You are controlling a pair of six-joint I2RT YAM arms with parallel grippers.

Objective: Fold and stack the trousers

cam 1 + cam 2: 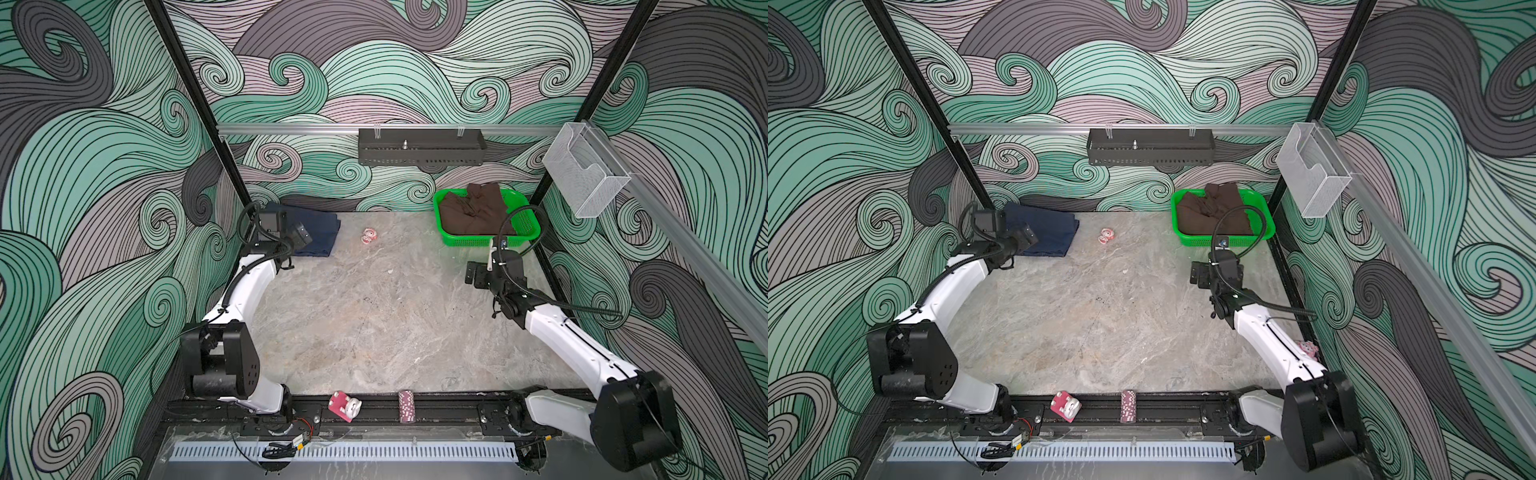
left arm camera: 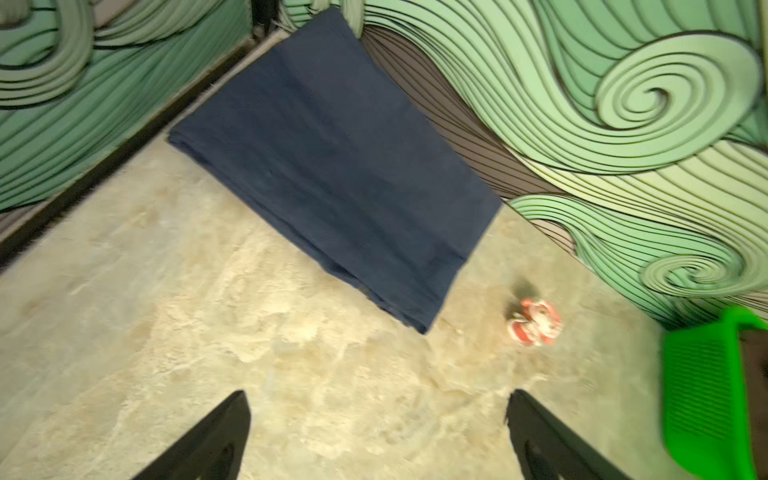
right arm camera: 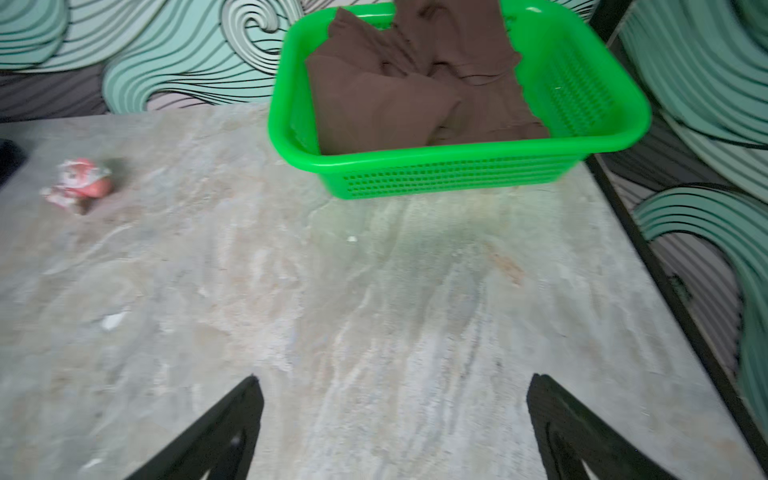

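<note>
Left claw (image 2: 378, 395), free tabletop (image 2: 166, 332) (trousers (image 2: 332, 166) cornered)

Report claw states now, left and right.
Left claw: open, holding nothing; the folded trousers lie ahead of it.
Right claw: open, holding nothing; it faces the green basket.

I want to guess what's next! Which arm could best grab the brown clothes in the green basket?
Probably the right: the right gripper, open, empty, faces the green basket with the brown clothes. The left gripper hovers by the navy trousers.
</note>
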